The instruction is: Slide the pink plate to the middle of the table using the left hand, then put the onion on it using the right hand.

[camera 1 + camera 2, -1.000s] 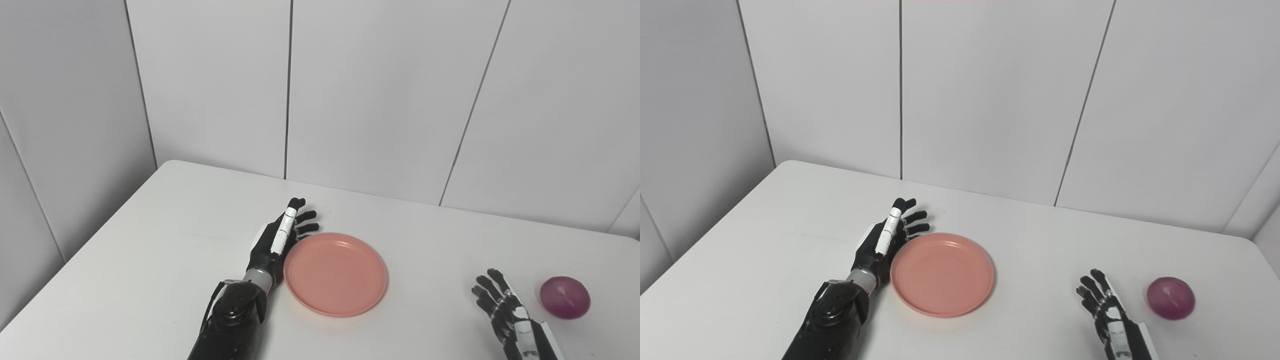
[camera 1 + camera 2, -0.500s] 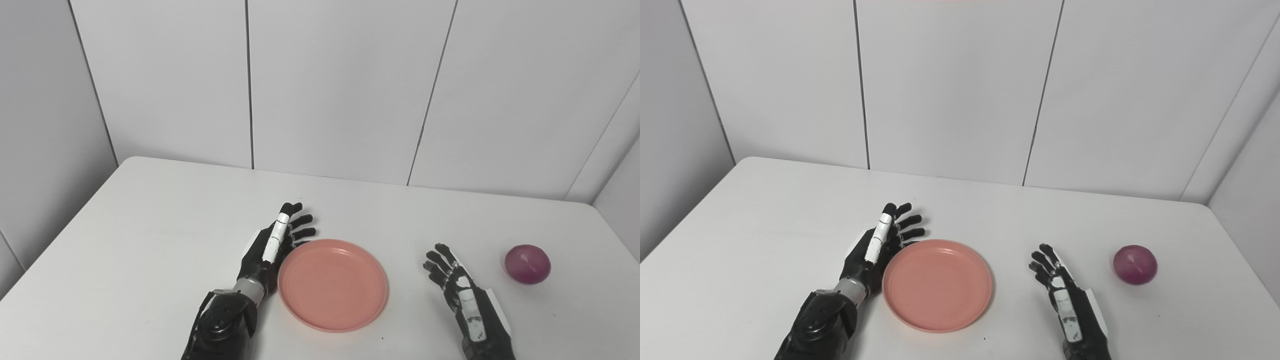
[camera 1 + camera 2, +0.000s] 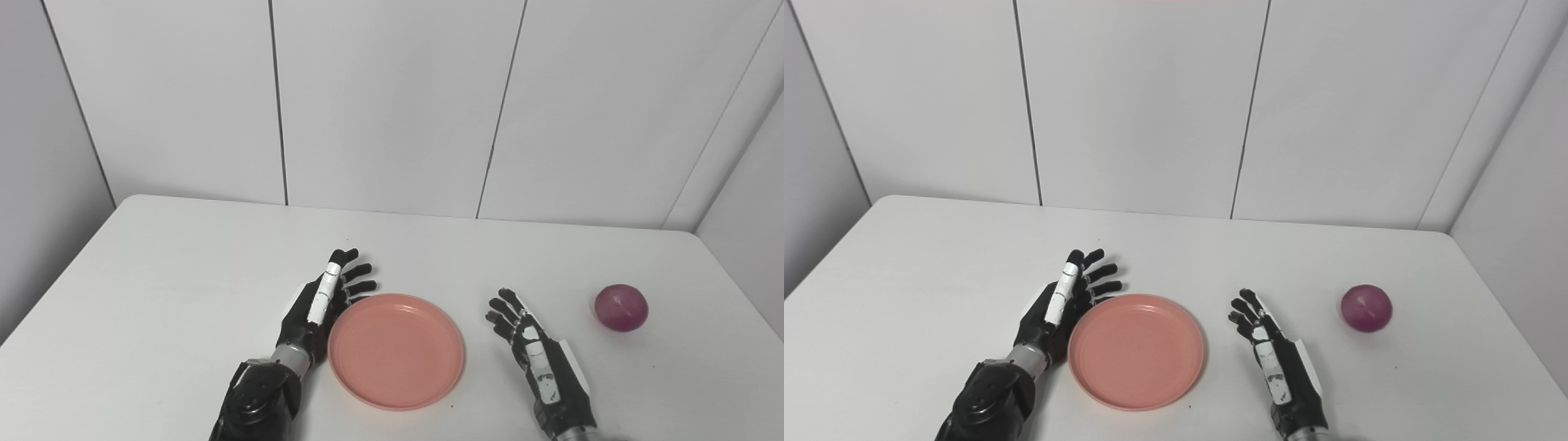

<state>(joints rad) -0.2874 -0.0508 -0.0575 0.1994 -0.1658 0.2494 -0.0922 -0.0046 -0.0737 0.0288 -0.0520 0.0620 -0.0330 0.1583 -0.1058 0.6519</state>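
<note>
Both hands are empty with fingers spread. The left hand [image 3: 321, 297] stands edge-on, its palm side against the left rim of the pink plate [image 3: 395, 350], which lies near the middle of the bench [image 3: 153, 294]. Compared with a second ago the whole view has swung rightward, so most of the apparent shift is the camera's; the plate sits against the left hand as before. The right hand [image 3: 536, 352] shows further up the bench than before, between plate and onion [image 3: 621, 307], touching neither. The slide looks about done; reaching for the onion, well off to the right, probably comes next.
</note>
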